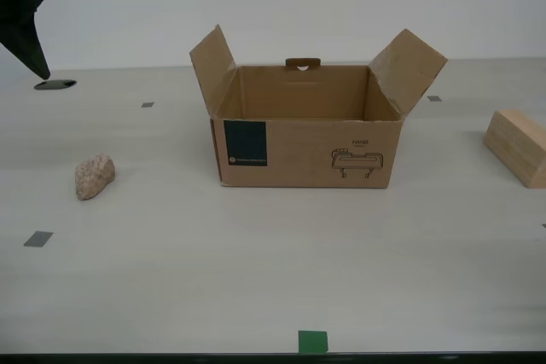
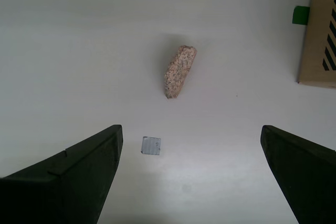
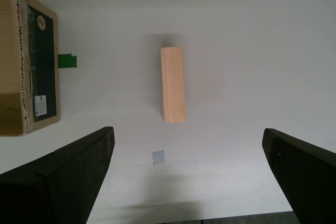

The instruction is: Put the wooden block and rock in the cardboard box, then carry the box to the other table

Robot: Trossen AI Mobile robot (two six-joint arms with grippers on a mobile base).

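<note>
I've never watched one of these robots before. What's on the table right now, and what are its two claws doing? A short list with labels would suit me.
cardboard box: flaps open, nothing seen inside, mid-table
rock: on the table, toward the exterior view's left of the box, apart from it
wooden block: on the table, toward the exterior view's right, apart from the box
my second gripper: open, above the rock, holding nothing
my first gripper: open, above the block, holding nothing
table: smooth, pale, with small grey tape squares and a green one
loading: not yet begun

exterior: raised, angled down, facing cardboard box (image 1: 307, 138) front | second wrist: straight down over rock (image 2: 179, 71) | first wrist: straight down over wooden block (image 3: 172, 84) | shared: the box, desk (image 1: 256, 262)
</note>
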